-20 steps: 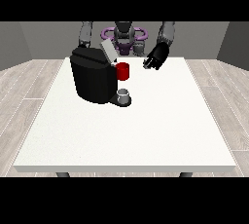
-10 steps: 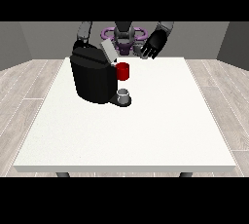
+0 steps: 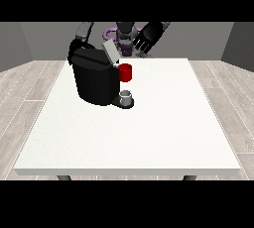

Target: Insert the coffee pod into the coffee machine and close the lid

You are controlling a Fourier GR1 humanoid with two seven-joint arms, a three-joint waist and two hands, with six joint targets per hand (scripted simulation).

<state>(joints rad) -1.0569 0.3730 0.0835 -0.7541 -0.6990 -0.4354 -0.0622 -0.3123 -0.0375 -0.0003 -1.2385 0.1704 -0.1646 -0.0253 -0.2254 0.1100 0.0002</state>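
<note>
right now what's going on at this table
A humanoid robot stands behind a white table with a black coffee machine on it. The machine's grey lid is tilted up, so it is open. A red piece sits at the machine's front, above a small grey cup on its base. The hand at the view's right is raised above the table's far edge, holding the coffee pod. The hand at the view's left is behind the machine, mostly hidden.

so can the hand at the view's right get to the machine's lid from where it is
Probably yes: the hand at the view's right is raised just beside the tilted-up lid of the coffee machine, with nothing between them.
</note>
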